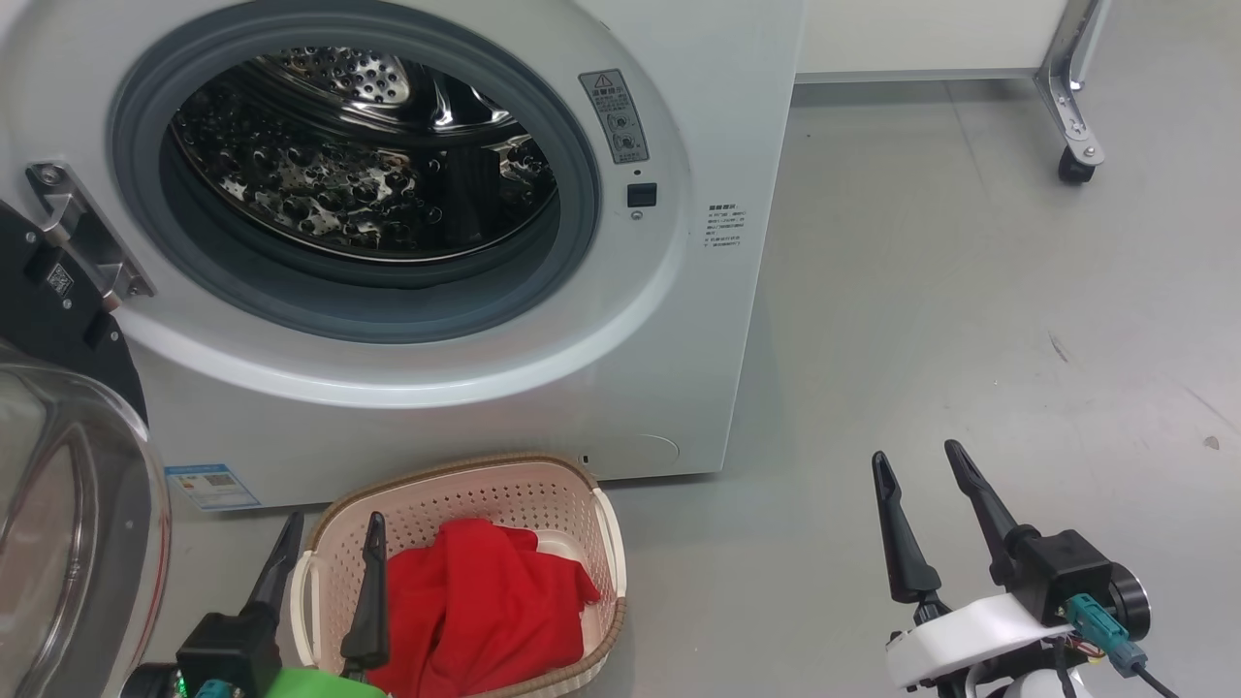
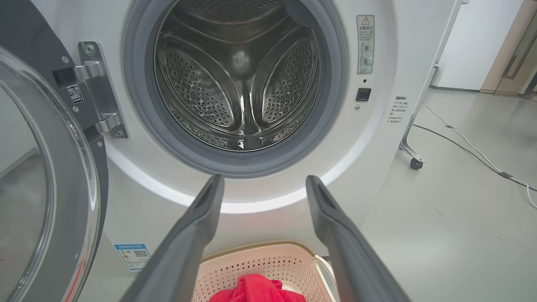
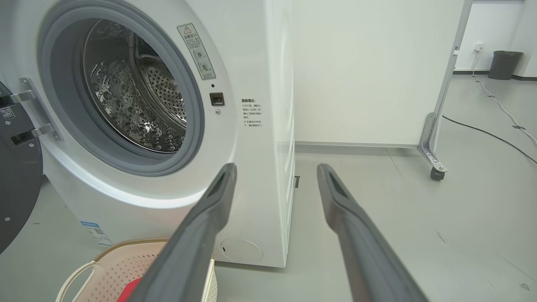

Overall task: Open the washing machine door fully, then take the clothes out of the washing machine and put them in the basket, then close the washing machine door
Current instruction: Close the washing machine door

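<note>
1. The left gripper hung nearest, at the lower left over the left part of the basket, its two dark fingers spread and holding nothing; the right gripper hung at the lower right over bare floor, well apart from everything, likewise spread and empty.
2. The basket stood on the floor just in front of the washing machine, below its opening; the clothes lay heaped inside it as a red bundle, nothing trailing over the rim.
3. At the near left the washing machine door stood swung wide on its hinge; its glass bowl bulged toward the robot.
4. Farther back, inside the grey ring, the drum showed bare perforated steel; no fabric could be seen in it.
5. Judged from this, opening and unloading looked done; the step in hand was closing the door.
6. The next move would likely fall to the left gripper, being nearer; it would need to reach the door's free edge and push it rightward in an arc about the hinge, then press until the catch met the latch slot; whether the door would clear the basket I could not tell.
</note>
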